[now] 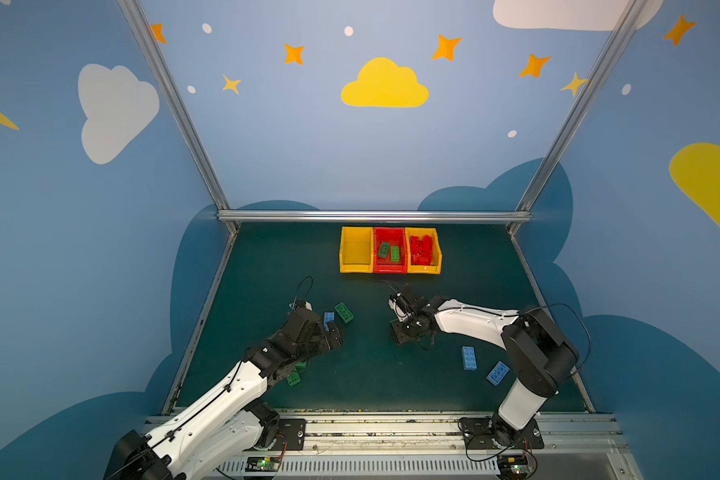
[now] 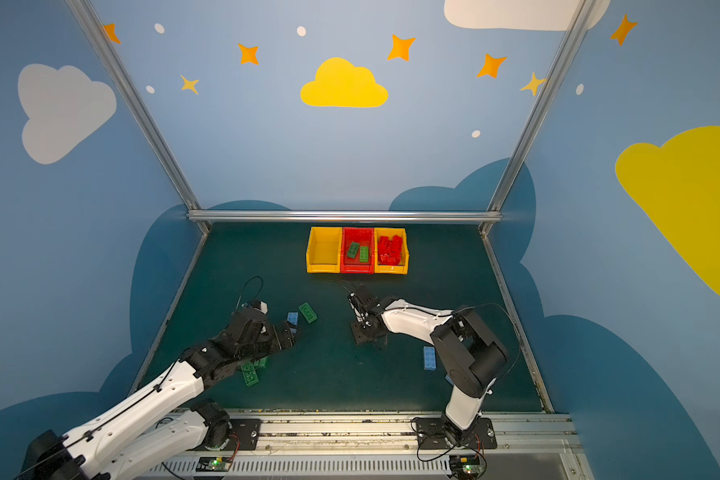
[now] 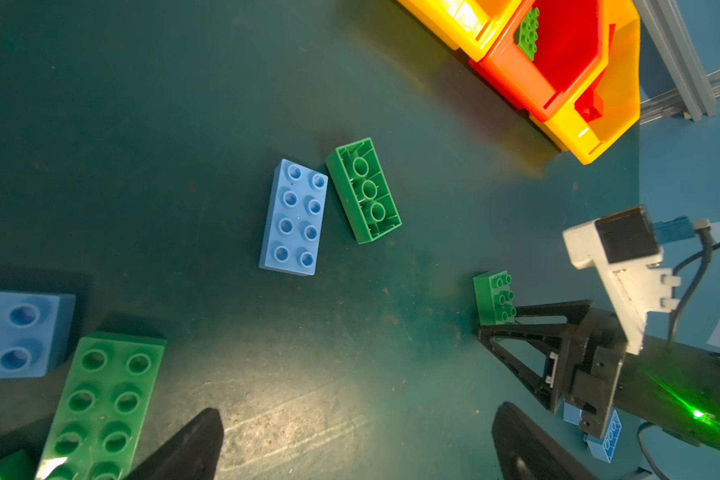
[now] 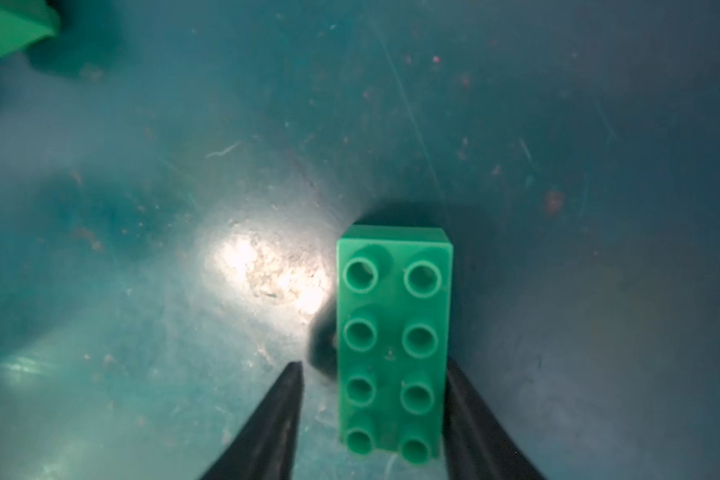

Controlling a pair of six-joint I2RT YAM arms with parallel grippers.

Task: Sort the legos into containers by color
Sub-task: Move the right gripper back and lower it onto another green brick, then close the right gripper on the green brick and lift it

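— Where is the right claw (image 4: pixel 371 365)?

— Well in front of the red bin (image 1: pixel 389 270), on the arms' side of it. Its jaws stand half closed around a green brick (image 4: pixel 393 340). One finger (image 4: pixel 466 407) lies against the brick's long side, and the other finger (image 4: pixel 275 415) has a gap to it. The brick rests on the mat (image 4: pixel 142 208).

— And the left claw (image 3: pixel 358 449)?

— It is spread wide and holds nothing, in front of the red bin and off to its left. Between it and the red bin lie a light blue brick (image 3: pixel 294 216), studs up, and an upturned green brick (image 3: pixel 364 191), just beside each other.

— What does the red bin hold?

— Two green bricks (image 1: pixel 383 249). The right yellow bin (image 1: pixel 424 270) touches its right side and holds a heap of red bricks (image 1: pixel 421 249). The left yellow bin (image 1: pixel 356 268) touches its other side.

— Any others loose?

— Two more light blue bricks (image 1: pixel 469 357) lie in front of the red bin and off to its right, by the right arm (image 1: pixel 474 320). Some green ones (image 1: pixel 294 377) show partly under the left arm (image 1: pixel 233 390).
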